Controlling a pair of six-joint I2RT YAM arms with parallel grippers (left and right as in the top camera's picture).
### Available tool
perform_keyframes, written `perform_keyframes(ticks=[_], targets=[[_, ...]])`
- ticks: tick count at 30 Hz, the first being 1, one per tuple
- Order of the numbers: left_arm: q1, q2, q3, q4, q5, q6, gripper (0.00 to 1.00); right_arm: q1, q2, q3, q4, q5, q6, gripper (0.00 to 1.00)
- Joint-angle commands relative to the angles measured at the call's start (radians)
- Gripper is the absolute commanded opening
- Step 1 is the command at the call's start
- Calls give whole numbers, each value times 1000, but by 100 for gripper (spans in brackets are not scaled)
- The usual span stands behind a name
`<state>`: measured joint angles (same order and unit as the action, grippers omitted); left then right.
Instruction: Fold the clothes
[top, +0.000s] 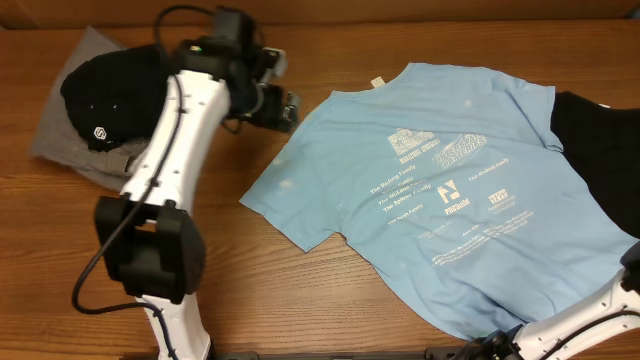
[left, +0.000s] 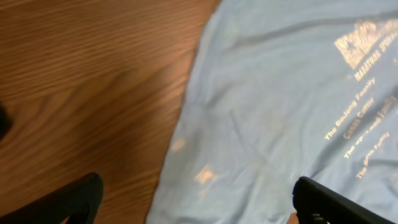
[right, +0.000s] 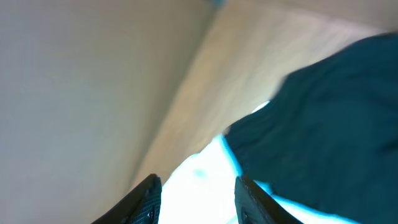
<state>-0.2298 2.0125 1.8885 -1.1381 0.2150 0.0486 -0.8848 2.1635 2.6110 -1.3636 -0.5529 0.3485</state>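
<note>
The blue shirt (top: 450, 190) lies spread flat, print side up, on the worktop (top: 300, 290). It fills the middle and right of the overhead view, with its collar toward the far edge and one sleeve reaching left. A black shirt (top: 600, 150) lies at the right edge, with the blue shirt's right side over part of it. At the far left a grey shirt (top: 70, 130) sits on the wood, well apart from the blue one, with a bunched black garment (top: 105, 95) on top of it.

The left arm (top: 165, 170) reaches from the near edge up the left side. The left fingers (top: 278, 103) hang just beside the blue shirt's left sleeve. In the left wrist view these fingers (left: 323, 202) stand as wide apart as they go and hold nothing. Between them show the sleeve (left: 273, 112) and bare wood (left: 87, 81), with the cloth's edge running up between the two.

Only part of the right arm (top: 585, 322) shows from overhead, at the near right corner by the blue shirt's hem. In the right wrist view the right fingers (right: 146, 199) are partly open with a clear gap and nothing pinched between them. Beyond them lie dark cloth (right: 336, 124) and a bright, washed-out patch of light cloth (right: 199, 174). I cannot tell whether the tips touch either one.
</note>
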Motion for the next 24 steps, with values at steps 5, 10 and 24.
perform_keyframes(ticks=[5, 10, 24], targets=[[-84, 121, -16, -5, -140, 8, 100, 77, -217, 14, -117, -174, -95, 42], [-91, 227, -16, 14, -144, -4, 100, 168, -275, 14, -192, -175, -143, 42], [-92, 350, -16, 77, -64, -4, 48, 314, -292, 14, -285, -174, -197, 41]])
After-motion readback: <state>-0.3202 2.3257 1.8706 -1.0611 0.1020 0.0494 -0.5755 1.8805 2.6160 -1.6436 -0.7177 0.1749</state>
